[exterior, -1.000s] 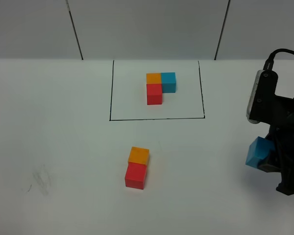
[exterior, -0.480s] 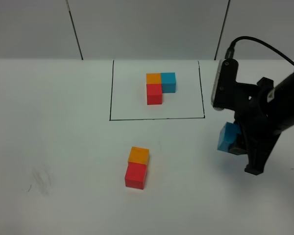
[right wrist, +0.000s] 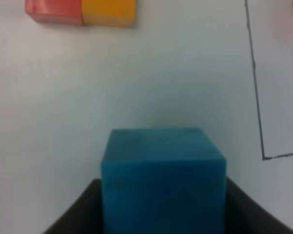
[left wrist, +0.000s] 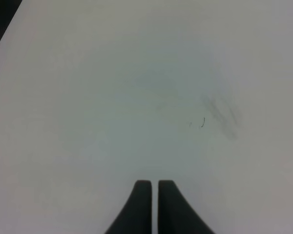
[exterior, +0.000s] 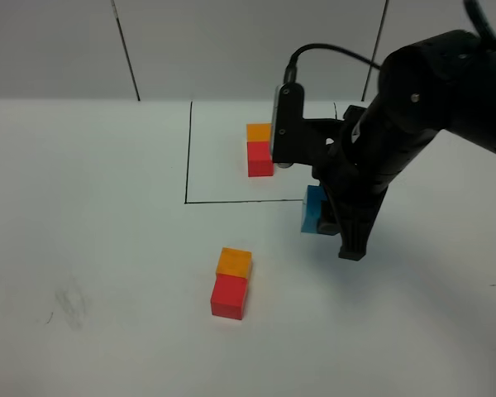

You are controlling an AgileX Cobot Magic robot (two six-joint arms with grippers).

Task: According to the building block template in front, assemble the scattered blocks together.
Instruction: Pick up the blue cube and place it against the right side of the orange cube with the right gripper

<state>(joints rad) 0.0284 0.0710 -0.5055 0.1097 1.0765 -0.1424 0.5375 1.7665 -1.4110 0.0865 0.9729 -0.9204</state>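
Observation:
My right gripper (exterior: 325, 222) is shut on the blue cube (exterior: 313, 208) and holds it above the table, just in front of the black frame's near line (exterior: 231, 201). In the right wrist view the blue cube (right wrist: 163, 170) sits between the dark fingers (right wrist: 85, 212). The loose orange cube (exterior: 234, 262) and red cube (exterior: 229, 298) lie touching, to the left of and nearer than the held cube; the wrist view shows them as orange (right wrist: 109, 12) and red (right wrist: 53, 10). Of the template, orange (exterior: 258, 132) and red (exterior: 259, 159) show; my arm hides its blue cube. The left gripper (left wrist: 154, 185) is shut and holds nothing.
The white table (exterior: 107, 207) carries a faint grey smudge (exterior: 70, 302) at the front left, also seen as a smudge (left wrist: 219, 112) in the left wrist view. The right arm (exterior: 413, 107) reaches over the frame's right half. A frame corner (right wrist: 264, 157) shows beside the held cube.
The right arm has carried the blue cube from the table's right edge leftward and farther back, to just in front of the frame. The loose orange and red cubes have not moved.

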